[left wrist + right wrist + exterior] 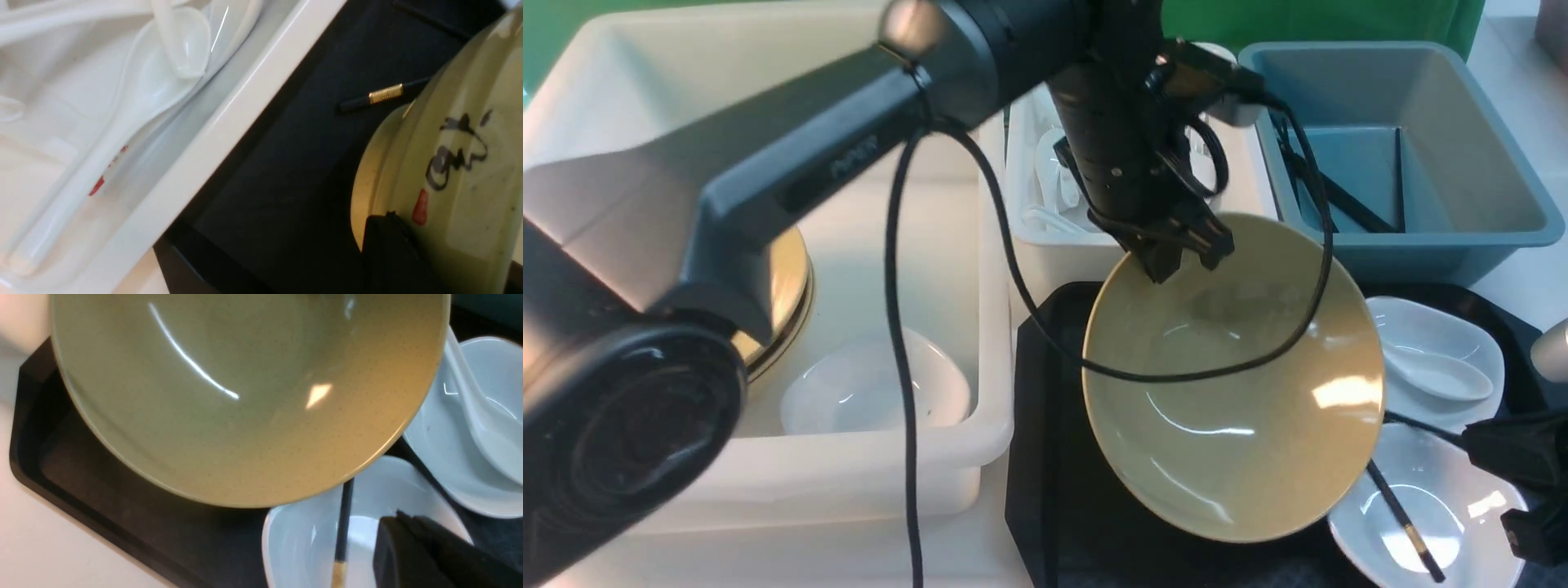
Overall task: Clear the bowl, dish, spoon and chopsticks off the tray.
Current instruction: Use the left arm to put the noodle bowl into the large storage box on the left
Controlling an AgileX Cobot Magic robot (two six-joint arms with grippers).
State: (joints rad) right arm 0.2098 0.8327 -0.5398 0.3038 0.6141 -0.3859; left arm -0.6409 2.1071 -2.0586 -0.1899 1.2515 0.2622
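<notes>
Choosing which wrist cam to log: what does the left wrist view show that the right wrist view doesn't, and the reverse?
Left wrist only: a white bin holding white spoons, and the painted marks on the bowl's outside. Right wrist only: the bowl's inside, two white dishes, and the spoon lying in one. Both: the bowl, the black tray and a gold-banded chopstick.

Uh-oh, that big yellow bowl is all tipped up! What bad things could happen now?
The left gripper pinches only the far rim of the tilted bowl, so it could slip and crash onto the tray. Its low edge hangs over a white dish and a chopstick and might knock them. The black cable across it could snag.
</notes>
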